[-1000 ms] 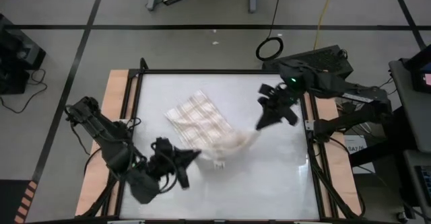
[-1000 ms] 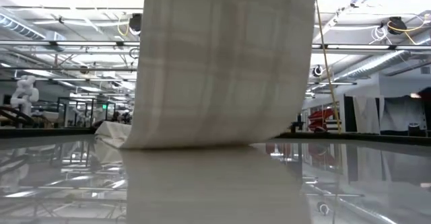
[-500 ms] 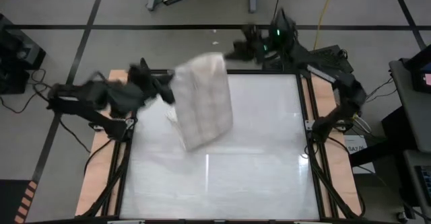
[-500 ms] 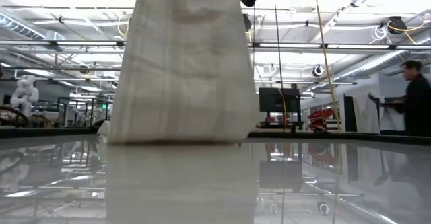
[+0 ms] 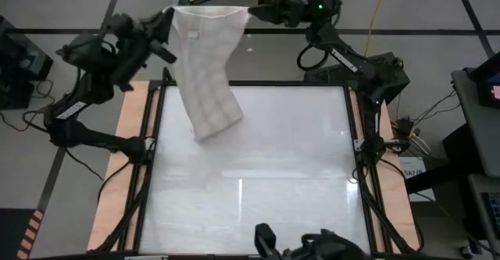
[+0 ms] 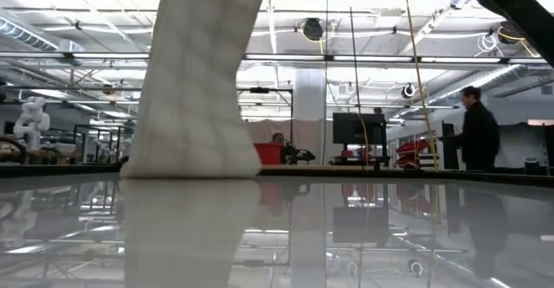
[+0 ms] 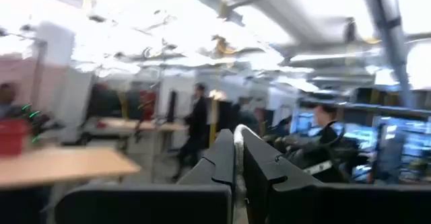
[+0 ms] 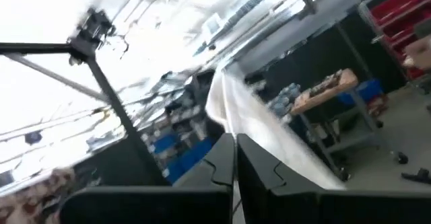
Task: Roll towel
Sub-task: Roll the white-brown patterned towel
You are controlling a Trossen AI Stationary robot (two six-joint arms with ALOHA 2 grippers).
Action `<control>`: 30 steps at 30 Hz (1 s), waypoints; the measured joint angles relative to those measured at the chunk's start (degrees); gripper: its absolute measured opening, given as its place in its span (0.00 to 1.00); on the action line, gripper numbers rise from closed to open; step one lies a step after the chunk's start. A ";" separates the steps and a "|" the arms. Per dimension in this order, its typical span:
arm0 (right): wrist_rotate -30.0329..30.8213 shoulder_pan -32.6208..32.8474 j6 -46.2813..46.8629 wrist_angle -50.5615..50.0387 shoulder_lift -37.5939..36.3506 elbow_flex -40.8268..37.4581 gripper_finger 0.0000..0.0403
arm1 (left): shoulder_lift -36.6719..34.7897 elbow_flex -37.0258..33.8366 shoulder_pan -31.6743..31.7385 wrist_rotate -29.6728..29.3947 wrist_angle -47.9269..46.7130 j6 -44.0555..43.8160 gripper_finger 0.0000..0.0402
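Observation:
The cream-white towel [image 5: 205,65] with tan plaid stripes hangs spread between my two grippers, high over the table's far edge. Its lower end [image 5: 212,123] rests on the table [image 5: 258,174], left of the middle; the low view shows the towel [image 6: 199,80] as a broad hanging sheet reaching the tabletop. My left gripper [image 5: 169,16] is shut on the towel's upper left corner. My right gripper [image 5: 250,12] is shut on its upper right corner. My left gripper pinches the towel's upper left corner [image 7: 238,140] between its two fingers; only a thin strip of cloth shows between them. The towel hangs below it, lower end on the table. My right gripper pinches the towel's upper right corner [image 8: 227,116] between its two fingers. The top edge [image 5: 209,8] runs nearly taut between the grippers.
The table's black frame [image 5: 160,96] borders the glossy top, with bare surface right of and nearer than the towel. A dark arm-like thing reaches in at the near edge. People stand in the room beyond the table [image 6: 474,128].
Both grippers have gone up and toward the table's far edge, staying shut on the towel's corners. The towel, which lay partly bunched on the table, has been drawn up and spread out; now it hangs as a sheet with only its lower end on the table.

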 joint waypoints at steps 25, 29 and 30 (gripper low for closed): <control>3.92 4.35 -39.84 -60.81 -22.09 6.34 0.00 | 11.47 15.46 1.29 20.06 -12.91 -18.95 0.02; 4.29 3.82 -40.49 -59.80 -20.74 6.28 0.00 | 11.54 15.46 3.65 19.21 -13.38 -18.13 0.02; 4.21 3.74 -40.44 -58.67 -19.89 6.34 0.00 | 11.72 15.46 4.26 19.15 -13.18 -17.76 0.02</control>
